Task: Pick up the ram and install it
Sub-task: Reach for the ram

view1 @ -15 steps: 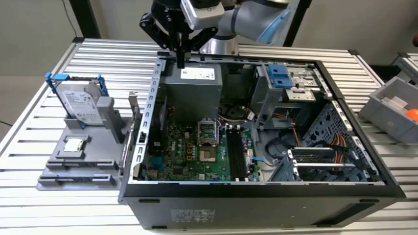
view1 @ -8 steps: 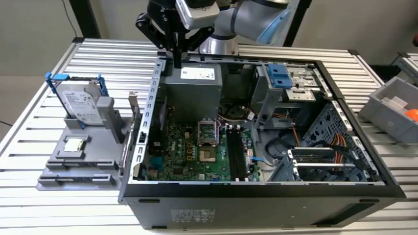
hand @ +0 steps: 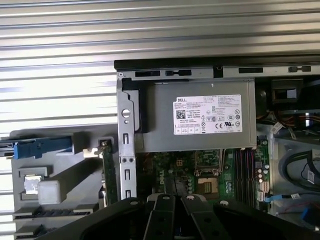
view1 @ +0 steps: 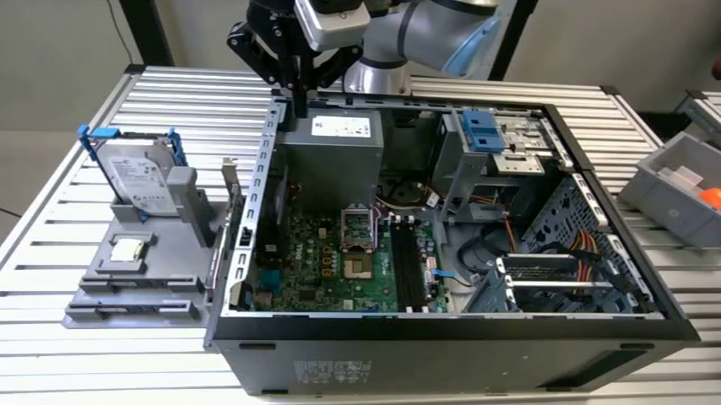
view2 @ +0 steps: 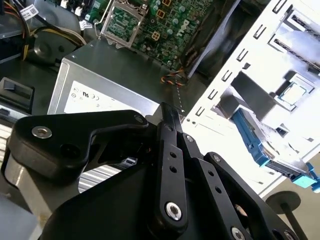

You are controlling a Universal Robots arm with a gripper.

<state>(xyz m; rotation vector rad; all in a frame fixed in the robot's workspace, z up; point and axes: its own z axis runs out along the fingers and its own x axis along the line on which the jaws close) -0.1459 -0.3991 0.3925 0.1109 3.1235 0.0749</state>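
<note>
Slatted metal table [view1: 113, 110], open computer case [view1: 451, 329] — gripper [view1: 300, 105] above one corner, fingers pinched together, empty. Ram [hand: 106, 172] upright in grey holder [view1: 124, 295] alongside.

The black, jointed metal end effector [view2: 168, 112] hung with its fingers drawn together over a grey metal power-supply box [view2: 100, 97] bearing a white label. Beyond it lay a green circuit board [view2: 170, 25]. A blue-framed silver drive [view2: 252, 142] stood off to one side.
</note>
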